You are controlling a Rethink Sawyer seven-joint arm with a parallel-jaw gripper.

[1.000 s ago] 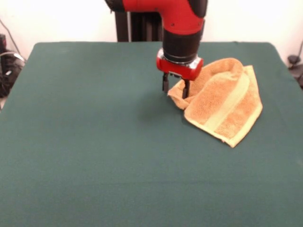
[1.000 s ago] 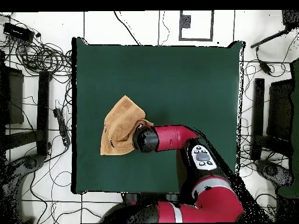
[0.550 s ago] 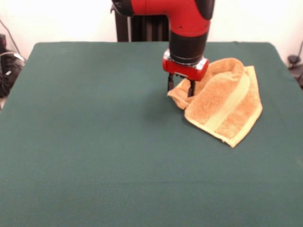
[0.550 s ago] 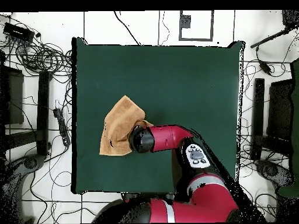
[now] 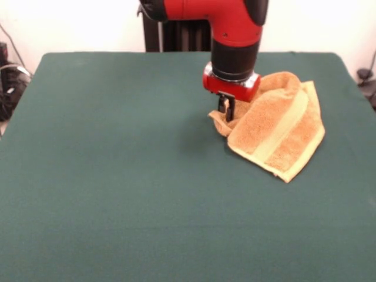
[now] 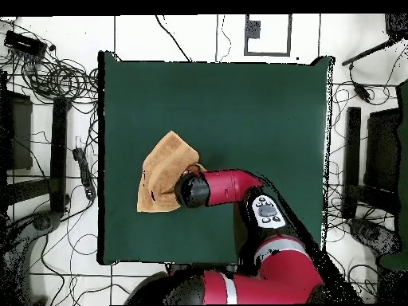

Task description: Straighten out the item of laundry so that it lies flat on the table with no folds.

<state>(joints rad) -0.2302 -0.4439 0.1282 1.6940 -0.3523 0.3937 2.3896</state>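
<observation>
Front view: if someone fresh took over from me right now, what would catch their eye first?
The red and black arm, coming down from above with its gripper closed on the left corner of the towel. Next, the orange-tan towel itself, bunched and folded over with a paler band running across it, toward the right side of the dark green table. The overhead view shows it near one table edge.

One camera faced the arm (image 5: 235, 35) from across the table (image 5: 117, 176), angled down at close range; another looked straight down from high overhead, taking in the floor. Only the overhead one framed the whole table (image 6: 239, 103).
</observation>
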